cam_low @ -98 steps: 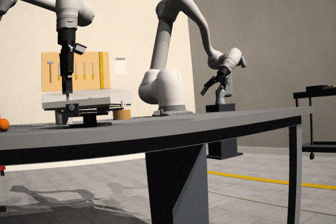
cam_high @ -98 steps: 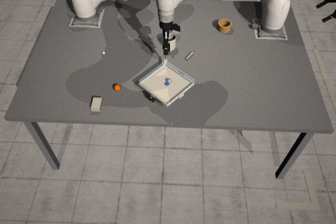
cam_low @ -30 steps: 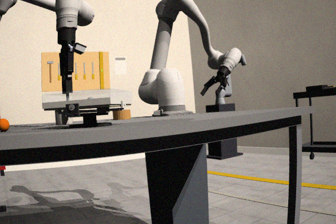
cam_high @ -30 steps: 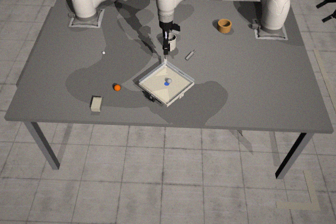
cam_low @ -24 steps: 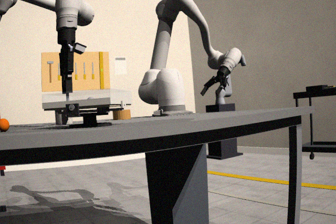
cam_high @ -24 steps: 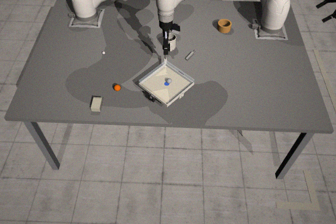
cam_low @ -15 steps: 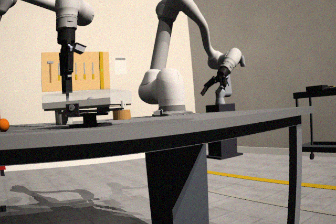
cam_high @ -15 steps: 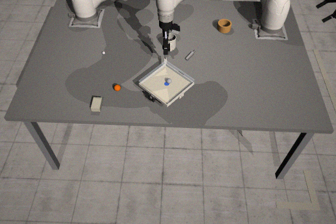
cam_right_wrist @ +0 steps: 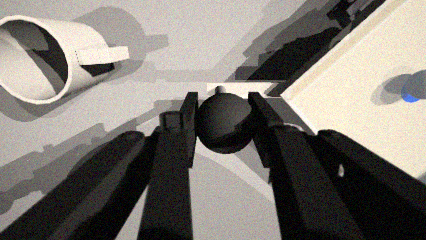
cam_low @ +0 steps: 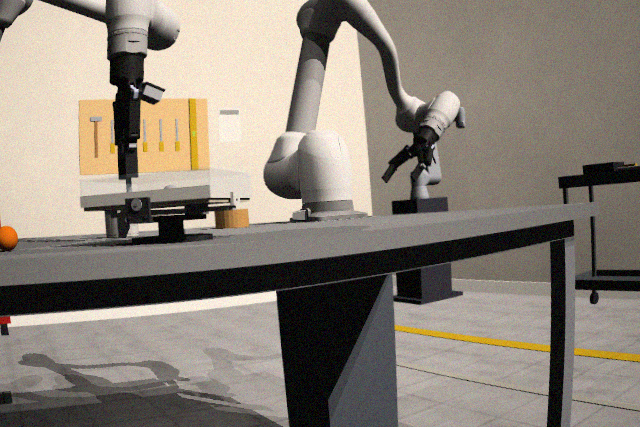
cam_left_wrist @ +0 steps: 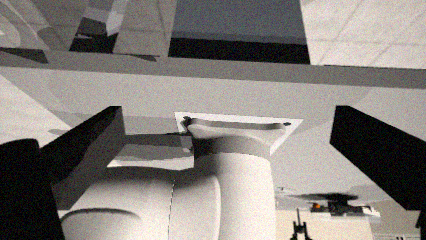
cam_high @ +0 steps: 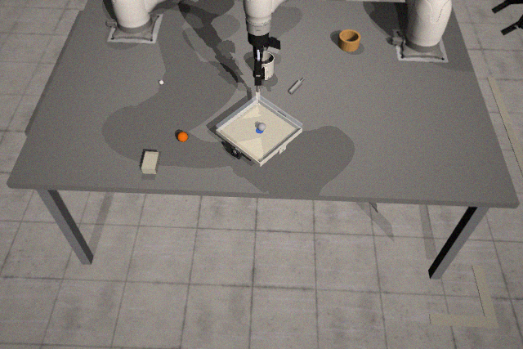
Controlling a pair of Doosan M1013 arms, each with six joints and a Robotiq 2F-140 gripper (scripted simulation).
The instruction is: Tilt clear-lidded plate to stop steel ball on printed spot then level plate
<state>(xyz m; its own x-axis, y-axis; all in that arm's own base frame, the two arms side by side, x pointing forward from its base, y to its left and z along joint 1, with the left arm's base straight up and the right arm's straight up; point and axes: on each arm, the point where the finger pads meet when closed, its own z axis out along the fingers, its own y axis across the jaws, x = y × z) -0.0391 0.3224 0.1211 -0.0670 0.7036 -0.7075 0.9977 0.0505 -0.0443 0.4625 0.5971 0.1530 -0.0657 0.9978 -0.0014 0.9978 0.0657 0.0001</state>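
Note:
The clear-lidded plate [cam_high: 279, 125] [cam_low: 155, 198] [cam_right_wrist: 345, 120] sits on its dark stand [cam_low: 171, 228] and looks about level; a slight tilt cannot be told. The steel ball [cam_high: 261, 126] [cam_right_wrist: 418, 84] is inside, at the blue printed spot [cam_high: 258, 131] [cam_right_wrist: 411, 98]. It overlaps the spot's edge in both views; whether it is centred or still is unclear. My right gripper [cam_high: 257, 81] [cam_low: 128, 175] is shut on the dark round knob [cam_right_wrist: 225, 123] by the plate's back corner. My left gripper [cam_high: 498, 22] [cam_low: 400, 177] [cam_left_wrist: 227, 125] is open and empty, beyond the table's right side, away from the plate.
A white mug [cam_high: 269, 68] [cam_right_wrist: 87, 42] stands close behind the right gripper. A grey tool [cam_high: 295, 86] and an orange ring-like cup [cam_high: 349, 42] [cam_low: 231, 218] lie to the right. An orange ball [cam_high: 182, 136] [cam_low: 7, 237], a pale block [cam_high: 149, 162] and a small white ball [cam_high: 161, 82] are left.

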